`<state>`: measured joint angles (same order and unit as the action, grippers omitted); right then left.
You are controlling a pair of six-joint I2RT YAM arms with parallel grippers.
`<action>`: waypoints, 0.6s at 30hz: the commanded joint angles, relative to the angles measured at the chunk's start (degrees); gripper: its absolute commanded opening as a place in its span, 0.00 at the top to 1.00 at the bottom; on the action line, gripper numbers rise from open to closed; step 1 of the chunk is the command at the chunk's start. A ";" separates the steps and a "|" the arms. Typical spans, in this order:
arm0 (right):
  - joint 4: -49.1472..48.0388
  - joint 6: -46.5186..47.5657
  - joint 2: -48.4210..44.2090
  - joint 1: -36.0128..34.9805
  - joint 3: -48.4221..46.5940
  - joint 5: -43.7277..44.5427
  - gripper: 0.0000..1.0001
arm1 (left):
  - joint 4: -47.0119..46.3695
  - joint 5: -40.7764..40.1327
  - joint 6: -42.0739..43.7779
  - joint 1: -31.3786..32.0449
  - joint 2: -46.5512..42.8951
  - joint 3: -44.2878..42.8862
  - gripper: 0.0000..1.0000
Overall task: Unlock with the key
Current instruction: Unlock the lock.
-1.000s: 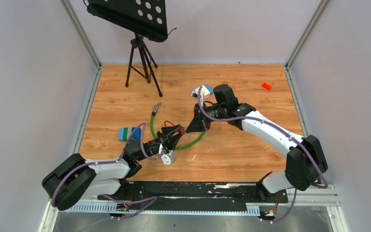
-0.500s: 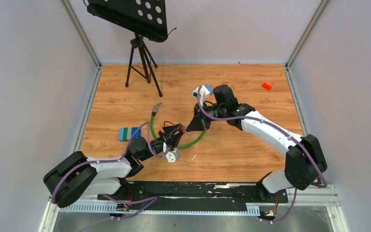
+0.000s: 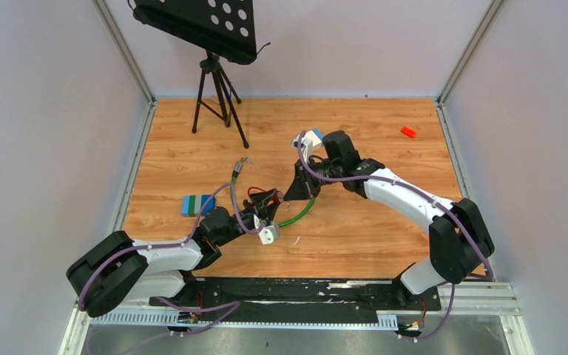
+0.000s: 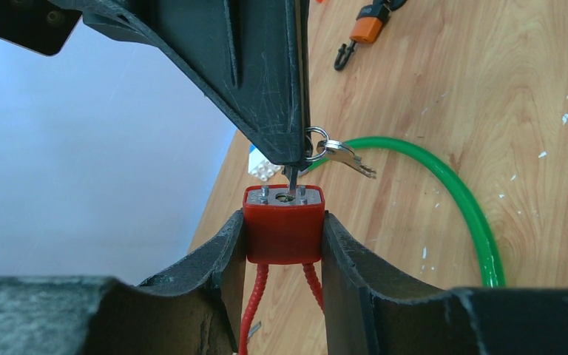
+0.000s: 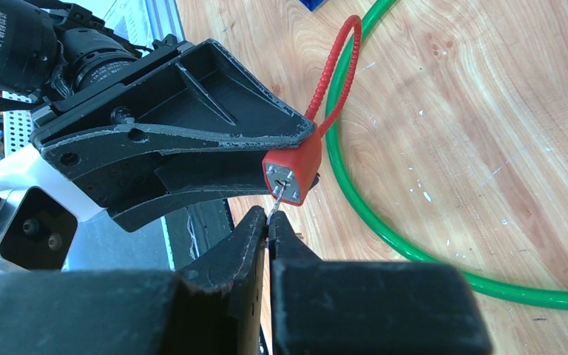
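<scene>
Right now the red padlock [image 4: 284,225] is held up off the counter [image 3: 370,126], a little left of the middle and toward the near side. The left gripper [image 4: 284,220] clamps it across the body, jaws partly apart with one pressed flat to each flank. The lock's metal keyhole face points away from that gripper, up and to the far right, and its red cable loop [image 5: 336,66] trails back the other way. Facing it from the far right is the right gripper [image 5: 268,222], pinched tight on the head of the key [image 5: 276,198]. The blade pokes out of the tips straight at the keyway. The key's long axis looks to run nearly in line with the lock body, and its tip is at the slot or just inside; how deep, I cannot tell. A spare key [image 4: 345,157] dangles from the ring [image 4: 316,140] beside the gripper. A green cable [image 4: 458,200] curves along the counter underneath, apart from both grippers. To my eye the coming move depends on keeping that line straight while the right arm seats and twists the key.
</scene>
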<state>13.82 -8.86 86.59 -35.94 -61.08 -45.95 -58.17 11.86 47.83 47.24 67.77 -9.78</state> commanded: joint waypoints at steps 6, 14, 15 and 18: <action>-2.64 -0.14 1.72 -0.58 -2.56 0.03 1.00 | -2.94 5.03 0.77 0.92 -1.27 -2.26 1.00; -2.19 6.41 2.27 -1.40 -2.60 -0.17 1.00 | -3.38 9.89 -0.14 0.92 -1.90 -1.06 1.00; -2.34 7.28 1.84 -1.60 -2.23 0.14 1.00 | -3.17 9.78 -1.06 0.92 -1.88 -1.23 1.00; -2.87 8.58 1.12 -2.08 -1.14 1.16 1.00 | -3.66 9.93 -3.11 0.90 -1.72 -1.59 1.00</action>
<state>14.72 -4.47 88.51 -36.38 -61.54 -46.52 -54.41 14.48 47.88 47.09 67.72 -9.80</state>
